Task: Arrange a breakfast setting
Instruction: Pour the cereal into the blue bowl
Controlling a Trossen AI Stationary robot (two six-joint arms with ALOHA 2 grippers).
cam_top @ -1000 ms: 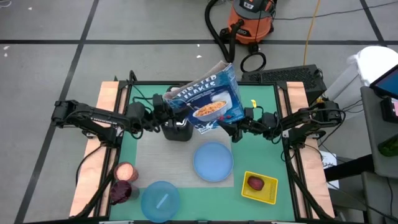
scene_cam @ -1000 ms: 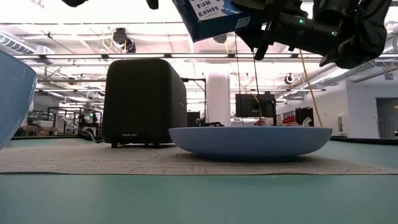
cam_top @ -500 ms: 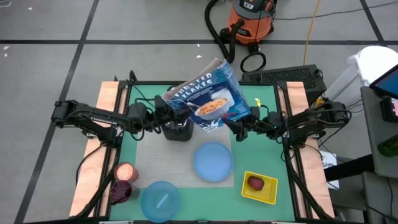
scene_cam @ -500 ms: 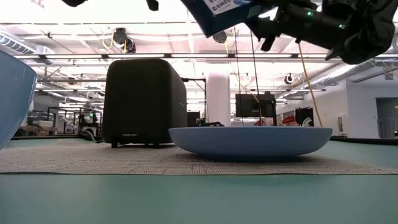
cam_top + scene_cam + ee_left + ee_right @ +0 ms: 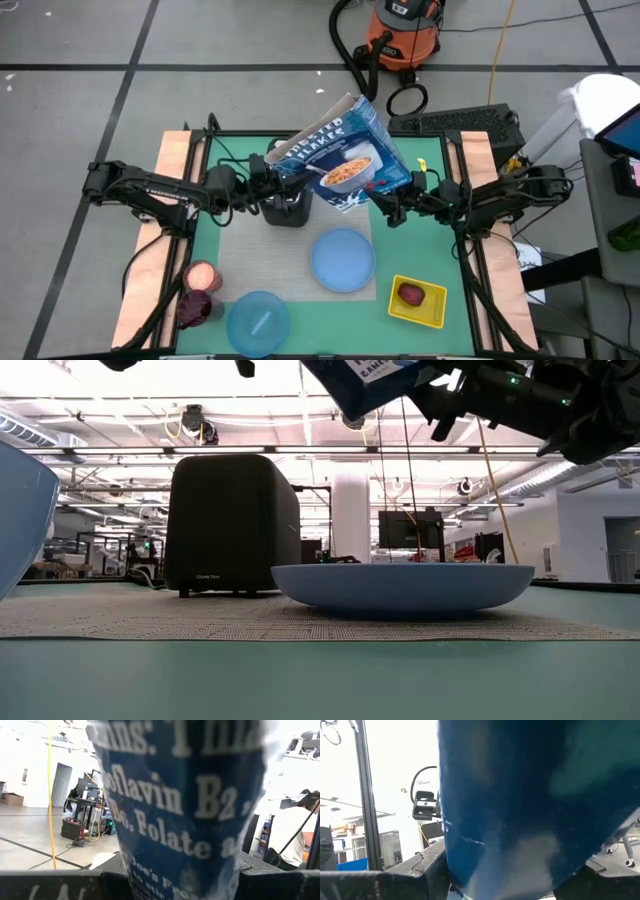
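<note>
Both hands clamp cereal box (airborne)

We see the blue cereal box, held aloft between both hands, shift toward the right side of the surface compared with a second ago. The right hand has drawn back toward its own side, pulling the box's lower corner with it. The left hand barely moves. In the low view the box now sits higher and farther right, with less of its printed face showing, and the right arm has slid rightward too.
</note>
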